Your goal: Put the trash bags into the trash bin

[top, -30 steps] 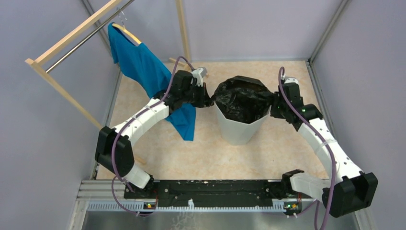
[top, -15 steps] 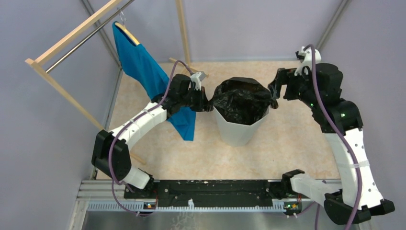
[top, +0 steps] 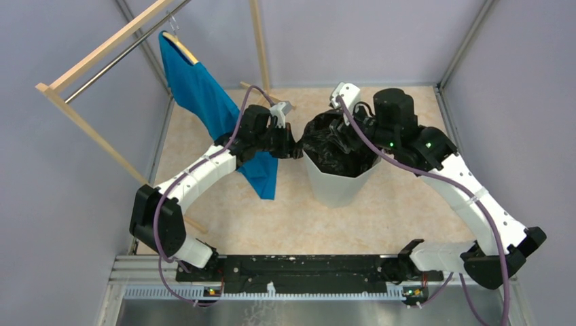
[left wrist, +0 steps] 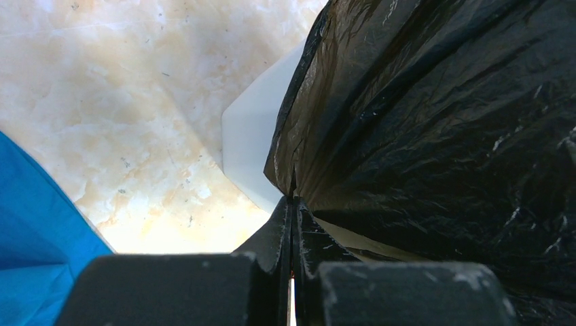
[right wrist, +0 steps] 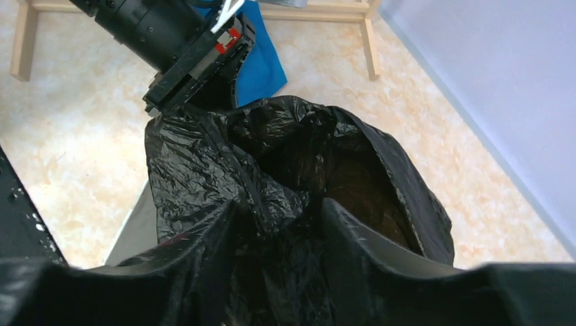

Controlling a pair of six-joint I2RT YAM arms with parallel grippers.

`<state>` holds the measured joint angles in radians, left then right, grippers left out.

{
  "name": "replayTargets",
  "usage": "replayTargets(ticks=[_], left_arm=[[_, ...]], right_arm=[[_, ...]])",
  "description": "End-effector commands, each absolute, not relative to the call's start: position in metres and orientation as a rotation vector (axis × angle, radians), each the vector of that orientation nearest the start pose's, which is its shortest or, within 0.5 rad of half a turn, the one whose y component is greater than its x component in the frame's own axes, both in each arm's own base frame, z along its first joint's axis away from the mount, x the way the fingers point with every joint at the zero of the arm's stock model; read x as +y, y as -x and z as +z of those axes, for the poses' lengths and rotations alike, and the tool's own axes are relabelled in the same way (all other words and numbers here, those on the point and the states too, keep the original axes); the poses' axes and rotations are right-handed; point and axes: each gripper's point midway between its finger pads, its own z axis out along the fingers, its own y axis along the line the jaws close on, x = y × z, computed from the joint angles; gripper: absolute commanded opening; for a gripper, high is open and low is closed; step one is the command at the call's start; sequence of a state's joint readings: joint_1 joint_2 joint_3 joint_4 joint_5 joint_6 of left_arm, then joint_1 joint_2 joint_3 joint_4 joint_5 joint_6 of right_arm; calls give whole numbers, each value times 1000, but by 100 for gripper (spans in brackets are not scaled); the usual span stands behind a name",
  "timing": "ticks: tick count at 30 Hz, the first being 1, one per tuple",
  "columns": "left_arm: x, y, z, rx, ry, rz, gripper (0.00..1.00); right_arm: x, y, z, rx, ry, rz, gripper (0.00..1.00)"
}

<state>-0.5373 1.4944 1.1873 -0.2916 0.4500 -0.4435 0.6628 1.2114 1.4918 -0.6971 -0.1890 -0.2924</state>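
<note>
So: left gripper [left wrist: 293, 204] is pinched shut on the edge of the crinkled glossy black plastic trash bag [right wrist: 204, 163], mid-frame. Right gripper [right wrist: 278, 224] has its fingers apart over the bag mouth. The bag sits in the faceted frosted-white plastic bin [top: 336, 185] but is bunched high, so I'd say it needs seating. Blue T-shirt [top: 204, 92], upper left, crowds the left arm [top: 197, 170].

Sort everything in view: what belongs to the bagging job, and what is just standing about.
Job:
- trash bag, sitting in the bin's mouth
- trash bin
- left gripper, pinching the bag's rim
- right gripper, open over the bag

Standing about:
- blue T-shirt
- wooden rack it hangs from
</note>
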Motion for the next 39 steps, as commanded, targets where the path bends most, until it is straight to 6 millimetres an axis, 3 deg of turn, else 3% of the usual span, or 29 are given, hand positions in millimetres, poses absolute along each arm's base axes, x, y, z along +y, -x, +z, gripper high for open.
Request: replayTargets(ticks=[1, 5, 7, 11, 17, 26, 31, 35, 39], left_arm=[[-294, -311, 229, 2172, -398, -1060, 1], [-292, -312, 227, 2173, -403, -1042, 1], [-292, -313, 226, 2174, -405, -1037, 1], [-292, -315, 227, 2174, -407, -1024, 1], [-293, -318, 230, 2168, -404, -1021, 2], [-293, -315, 236, 2161, -393, -1040, 2], [-295, -315, 236, 2163, -387, -1061, 2], [-296, -315, 232, 2171, -381, -1063, 1], [-295, -316, 229, 2176, -376, -1056, 1]], right_arm=[[234, -271, 371, 1633, 1039, 368, 36], [240, -235, 367, 1620, 1059, 552, 9], [245, -199, 362, 1592, 1106, 727, 1], [247, -150, 344, 1613, 1132, 972, 3], [240, -120, 337, 1611, 1048, 1120, 7], [235, -110, 299, 1705, 1013, 1165, 9], [220, -136, 274, 1756, 850, 1002, 10], [218, -149, 256, 1816, 674, 1003, 24], [213, -149, 233, 1900, 512, 1040, 40]])
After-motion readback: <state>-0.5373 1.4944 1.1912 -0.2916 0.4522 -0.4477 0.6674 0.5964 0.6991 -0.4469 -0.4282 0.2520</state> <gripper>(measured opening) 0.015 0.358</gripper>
